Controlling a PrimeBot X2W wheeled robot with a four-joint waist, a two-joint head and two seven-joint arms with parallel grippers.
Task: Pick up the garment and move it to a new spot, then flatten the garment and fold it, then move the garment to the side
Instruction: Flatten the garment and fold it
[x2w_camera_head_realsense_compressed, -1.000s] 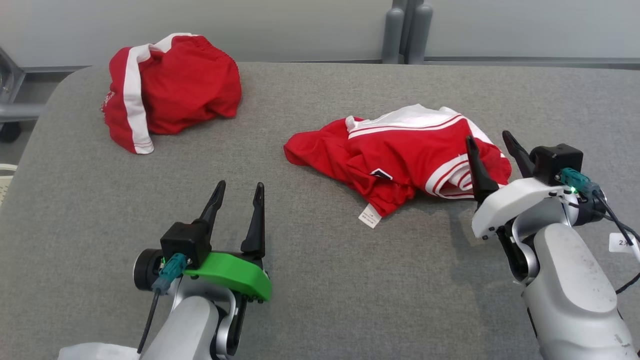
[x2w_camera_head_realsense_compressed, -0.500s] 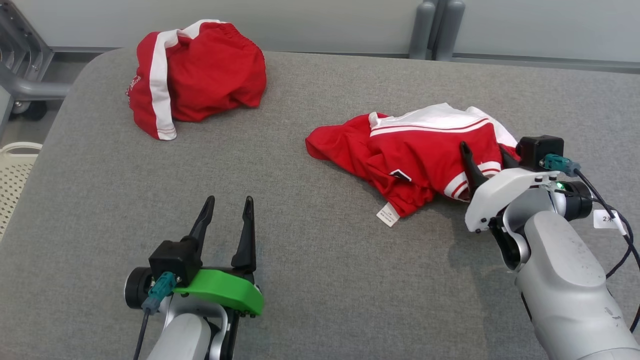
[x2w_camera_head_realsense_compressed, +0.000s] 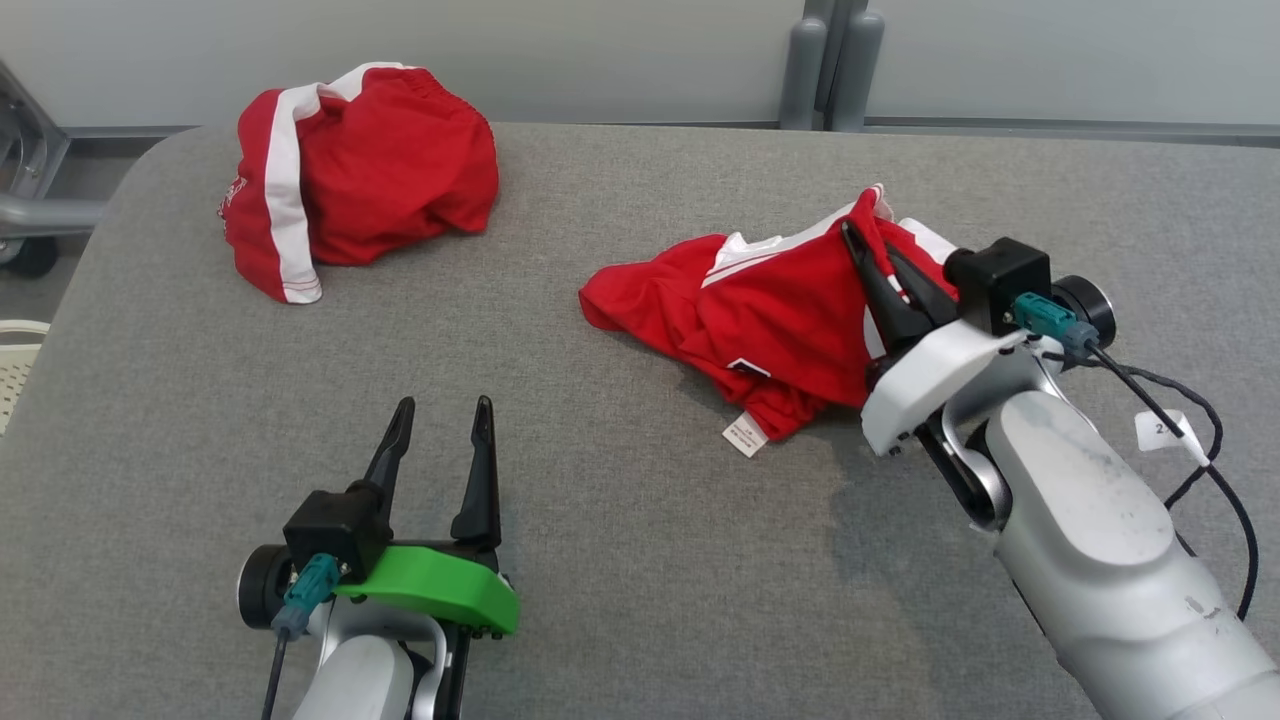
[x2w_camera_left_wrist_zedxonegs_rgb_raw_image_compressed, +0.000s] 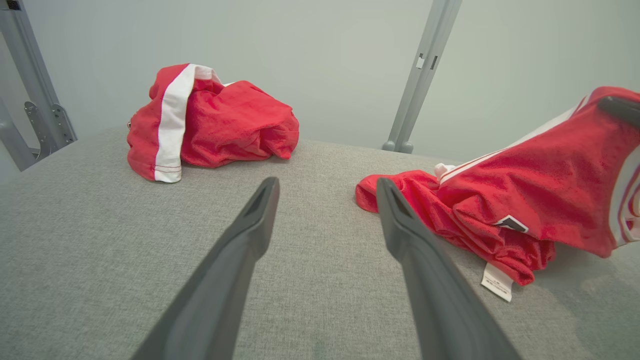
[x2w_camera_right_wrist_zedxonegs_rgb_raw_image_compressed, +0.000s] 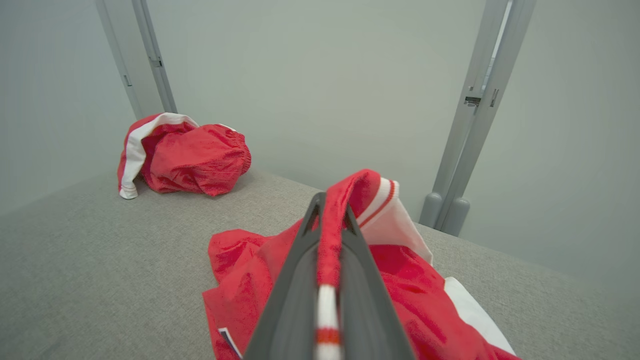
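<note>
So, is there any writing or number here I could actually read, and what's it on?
"2": on the small white tag beside the right arm; anything after it is unclear.
Care label on the near red garment: print too small to read.
Far red garment: marking at its left edge, too blurred to read.

Two red-and-white garments (x2w_camera_head_realsense_compressed: 780, 310) (x2w_camera_head_realsense_compressed: 390, 170), two grippers (x2w_camera_head_realsense_compressed: 443, 405) (x2w_camera_head_realsense_compressed: 866, 240), one grey table (x2w_camera_head_realsense_compressed: 640, 560), one white label (x2w_camera_head_realsense_compressed: 743, 436)

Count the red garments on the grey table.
2. The bunched garment sits far left; the second garment lies right of centre, its edge pinched in the right gripper.
</note>
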